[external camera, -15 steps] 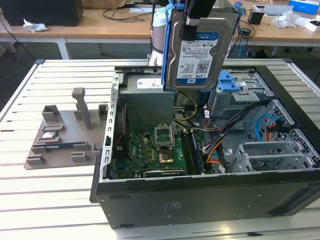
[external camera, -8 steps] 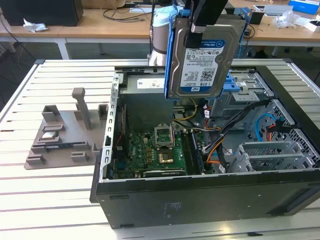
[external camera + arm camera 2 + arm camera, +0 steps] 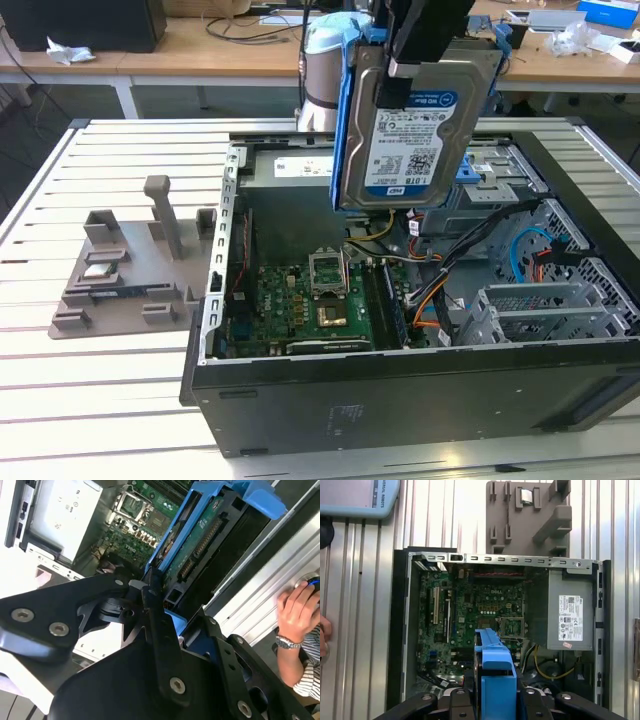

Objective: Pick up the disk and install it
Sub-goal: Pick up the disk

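The gripper (image 3: 408, 72), clamped on the disk (image 3: 412, 135), hangs above the open case (image 3: 400, 392), whose loose cables (image 3: 445, 285) might snag it.

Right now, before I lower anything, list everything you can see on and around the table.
disk: one, silver in a blue carrier, held above the open case
computer case: one, black, lying open on the table
motherboard: one, green, on the case floor
power supply: one, grey with a white sticker, inside the case
drive cage: one, silver, inside the case, exterior view's right
fixture: one, grey, on the table, exterior view's left
table: one, white, slatted
gripper: one, black, shut on the disk's upper end
person's hand: one, wearing a watch, at the table's edge
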Controlling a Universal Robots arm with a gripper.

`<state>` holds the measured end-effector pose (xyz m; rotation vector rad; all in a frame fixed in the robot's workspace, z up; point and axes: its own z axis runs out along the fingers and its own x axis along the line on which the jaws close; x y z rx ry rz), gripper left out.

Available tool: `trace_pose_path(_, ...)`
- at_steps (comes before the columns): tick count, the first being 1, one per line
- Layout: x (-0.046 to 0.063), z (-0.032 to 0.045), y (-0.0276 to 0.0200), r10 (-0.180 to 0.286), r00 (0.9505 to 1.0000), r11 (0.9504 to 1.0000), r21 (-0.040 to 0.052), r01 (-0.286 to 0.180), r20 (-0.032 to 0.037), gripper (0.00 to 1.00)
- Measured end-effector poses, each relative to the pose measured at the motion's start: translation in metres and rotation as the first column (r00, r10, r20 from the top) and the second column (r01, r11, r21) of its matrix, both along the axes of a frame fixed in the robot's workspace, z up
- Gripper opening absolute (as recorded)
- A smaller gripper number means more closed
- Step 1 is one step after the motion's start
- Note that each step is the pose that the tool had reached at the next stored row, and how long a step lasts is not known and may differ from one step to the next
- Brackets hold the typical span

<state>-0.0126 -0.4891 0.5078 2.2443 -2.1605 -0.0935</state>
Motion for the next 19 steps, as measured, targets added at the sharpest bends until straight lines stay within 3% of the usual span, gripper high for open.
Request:
trace_pose_path(4,0.001,-0.0007,-0.0147,0.0,1.0,1.0,0.0001,0.0,0.0,0.37)
trace_pose_path(6,0.002,-0.0014,-0.0276,0.0,1.0,1.0,0.0,0.0,0.0,0.37)
trace_pose_path(9,0.003,-0.0023,-0.0379,0.0,1.0,1.0,0.0001,0.0,-0.0001,0.37)
trace_pose_path(14,0.005,-0.0033,-0.0514,0.0,1.0,1.0,0.0,0.0,-0.0001,0.37)
trace_pose_path(17,0.006,-0.004,-0.0643,0.0,1.0,1.0,0.0,0.0,-0.0002,0.37)
trace_pose_path(19,0.007,-0.0047,-0.0697,-0.001,1.0,1.0,0.005,0.001,-0.0003,0.37)
